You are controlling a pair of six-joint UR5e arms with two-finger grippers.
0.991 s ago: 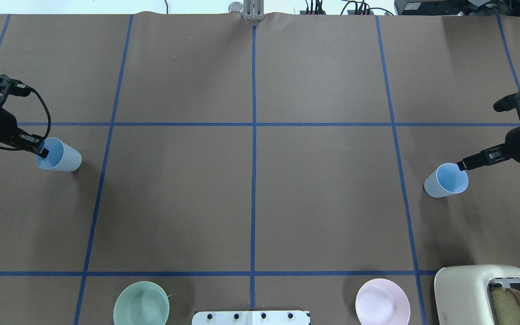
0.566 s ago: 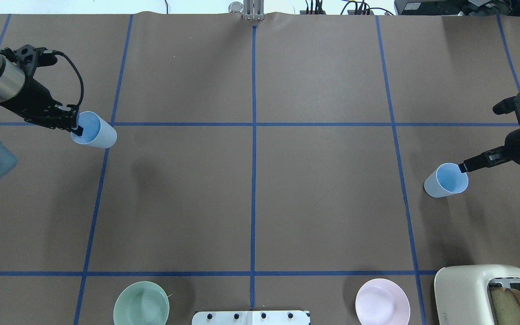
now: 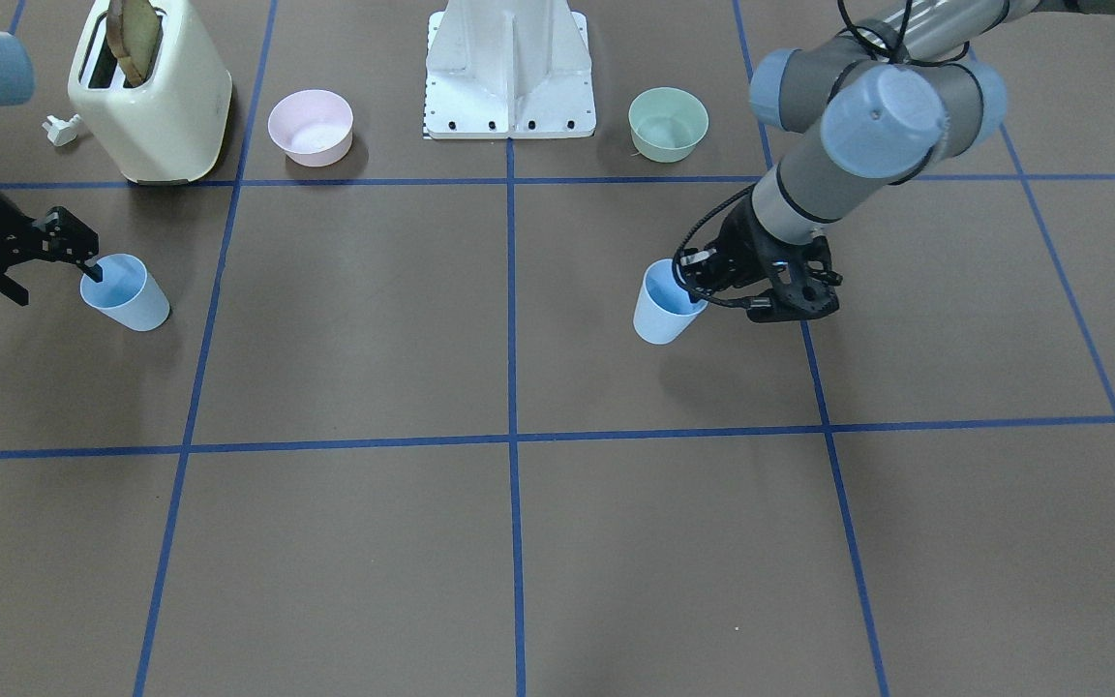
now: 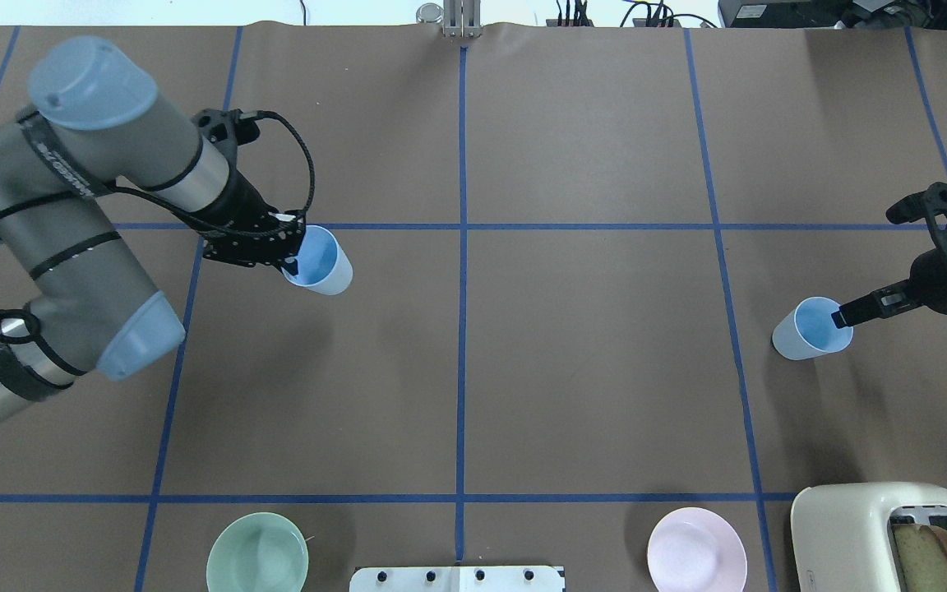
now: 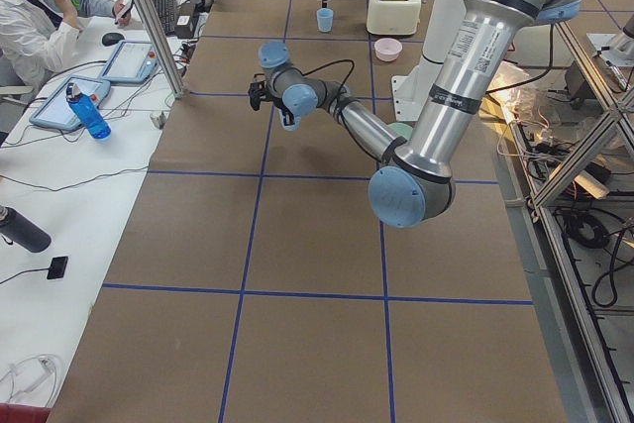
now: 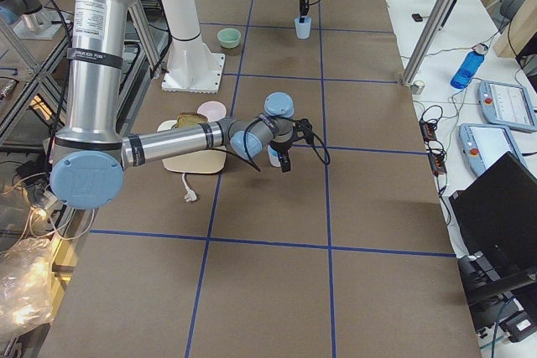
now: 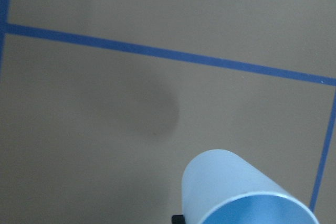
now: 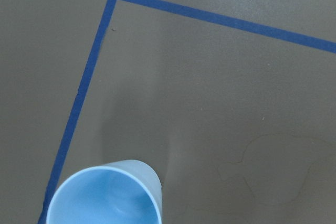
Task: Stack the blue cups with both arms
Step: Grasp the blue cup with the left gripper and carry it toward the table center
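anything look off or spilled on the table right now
Nothing spilled or damaged. The only oddity is a faint dried ring-shaped stain on the brown table cover beside the right arm's blue cup, seen from the right wrist.

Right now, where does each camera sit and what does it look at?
Front-facing: across the table, facing the pedestal; both arms.
Overhead: behind the robot; left gripper holds left cup.
Exterior left, right: table ends; both arms.
Left wrist: its cup, lifted.
Right wrist: right cup.
All exterior views share both cups.

Left gripper (image 4: pixel 291 261) apparently clamped, right gripper (image 4: pixel 839 317) still open.
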